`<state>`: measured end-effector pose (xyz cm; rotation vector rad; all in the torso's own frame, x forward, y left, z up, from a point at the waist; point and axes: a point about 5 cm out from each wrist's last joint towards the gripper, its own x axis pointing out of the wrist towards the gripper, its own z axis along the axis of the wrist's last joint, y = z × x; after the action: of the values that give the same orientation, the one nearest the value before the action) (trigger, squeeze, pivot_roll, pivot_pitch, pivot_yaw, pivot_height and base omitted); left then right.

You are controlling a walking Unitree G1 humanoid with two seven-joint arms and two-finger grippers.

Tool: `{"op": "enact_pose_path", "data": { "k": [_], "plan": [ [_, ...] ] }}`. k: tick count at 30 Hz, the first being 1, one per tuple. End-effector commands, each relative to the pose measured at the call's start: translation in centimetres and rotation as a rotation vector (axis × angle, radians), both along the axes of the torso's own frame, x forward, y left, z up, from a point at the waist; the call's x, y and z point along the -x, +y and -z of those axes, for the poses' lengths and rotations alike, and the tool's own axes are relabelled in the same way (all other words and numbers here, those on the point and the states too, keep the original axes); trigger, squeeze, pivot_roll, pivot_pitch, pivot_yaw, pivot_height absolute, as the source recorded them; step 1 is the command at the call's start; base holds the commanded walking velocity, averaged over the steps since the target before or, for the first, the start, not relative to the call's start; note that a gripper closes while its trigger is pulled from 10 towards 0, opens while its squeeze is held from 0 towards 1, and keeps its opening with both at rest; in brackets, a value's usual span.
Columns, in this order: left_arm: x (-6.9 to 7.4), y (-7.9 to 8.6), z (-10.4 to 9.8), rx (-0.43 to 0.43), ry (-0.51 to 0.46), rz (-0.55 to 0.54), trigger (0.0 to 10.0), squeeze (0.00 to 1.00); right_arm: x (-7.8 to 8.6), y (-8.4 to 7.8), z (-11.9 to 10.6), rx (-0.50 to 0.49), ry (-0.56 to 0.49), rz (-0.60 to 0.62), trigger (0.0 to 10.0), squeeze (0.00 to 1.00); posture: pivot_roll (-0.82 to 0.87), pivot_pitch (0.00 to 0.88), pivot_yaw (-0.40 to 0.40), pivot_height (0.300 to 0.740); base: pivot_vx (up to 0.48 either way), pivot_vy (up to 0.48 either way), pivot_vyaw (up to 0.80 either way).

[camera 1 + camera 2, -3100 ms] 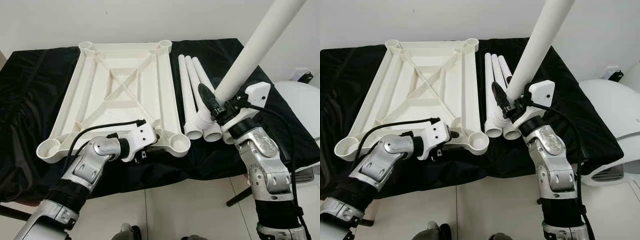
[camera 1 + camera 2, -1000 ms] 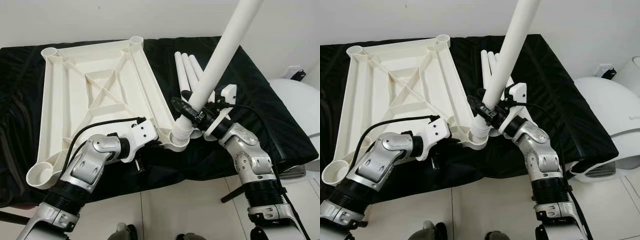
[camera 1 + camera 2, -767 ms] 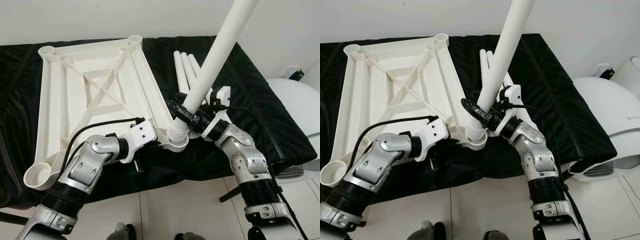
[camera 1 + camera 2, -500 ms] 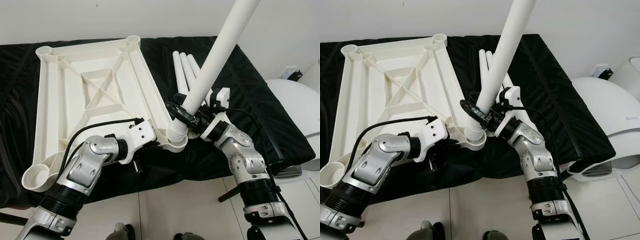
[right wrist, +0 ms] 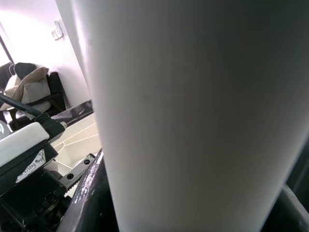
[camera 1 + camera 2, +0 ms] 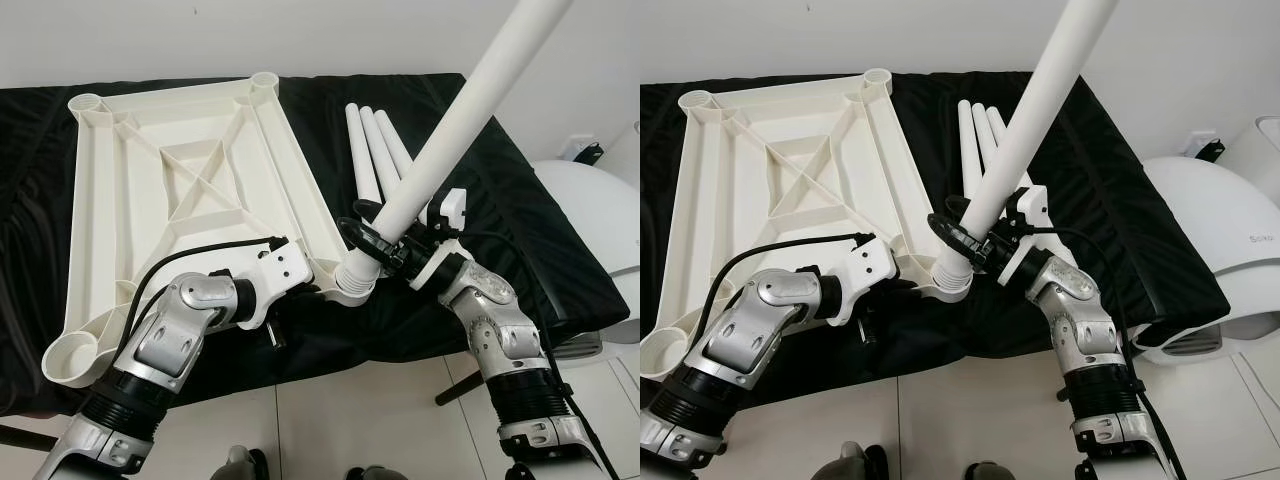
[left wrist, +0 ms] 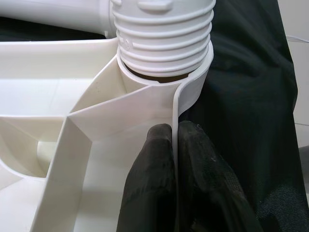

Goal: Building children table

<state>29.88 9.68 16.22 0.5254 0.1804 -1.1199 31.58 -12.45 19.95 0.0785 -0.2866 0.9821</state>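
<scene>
While both hands pinch white parts, black cloth [image 6: 560, 250] covers the surface.

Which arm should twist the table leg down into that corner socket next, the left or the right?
Right. The right gripper is clamped around the table leg, whose threaded end sits tilted at the corner socket. The left gripper pinches the tabletop frame wall beside it, likely steadying it.

Left pincer [image 7: 175, 145] clamped, right pincer [image 6: 385, 236] apparently gripping, arms converging
</scene>
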Motion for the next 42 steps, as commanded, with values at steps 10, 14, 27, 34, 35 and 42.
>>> {"op": "enact_pose_path", "data": {
  "k": [10, 14, 27, 34, 35, 42],
  "plan": [
    [-0.1, 0.7, 1.6, 0.004, 0.067, -0.070, 10.0, 0.00, 0.2, -0.2, 1.5, 0.086, 0.024, 0.012, 10.0, 0.00, -0.01, 0.158, -0.010, 0.740, 0.000, 0.000, 0.00],
    [0.0, 0.6, 1.6, 0.008, 0.066, -0.069, 10.0, 0.00, 0.4, 0.6, 1.4, 0.123, -0.008, -0.001, 10.0, 0.00, -0.01, 0.163, -0.010, 0.740, 0.000, 0.000, 0.00],
    [0.2, 0.7, 1.5, 0.016, 0.068, -0.075, 10.0, 0.00, 0.8, 1.3, 2.1, 0.149, -0.014, -0.004, 10.0, 0.00, 0.00, 0.176, -0.009, 0.740, 0.000, 0.000, 0.00],
    [0.3, 0.6, 1.5, 0.019, 0.069, -0.074, 10.0, 0.00, 1.3, 1.5, 2.9, 0.142, 0.004, -0.008, 10.0, 0.00, -0.01, 0.179, -0.006, 0.740, 0.000, 0.000, 0.00],
    [0.3, 0.6, 1.5, 0.020, 0.070, -0.073, 10.0, 0.00, 1.5, 1.6, 3.0, 0.143, 0.000, -0.018, 10.0, 0.00, -0.01, 0.181, -0.006, 0.740, 0.000, 0.000, 0.00],
    [0.3, 0.5, 1.4, 0.021, 0.071, -0.071, 10.0, 0.00, 1.9, 2.1, 3.1, 0.149, -0.011, -0.038, 10.0, 0.00, -0.01, 0.182, -0.004, 0.740, 0.000, 0.000, 0.00]
  ]
}}
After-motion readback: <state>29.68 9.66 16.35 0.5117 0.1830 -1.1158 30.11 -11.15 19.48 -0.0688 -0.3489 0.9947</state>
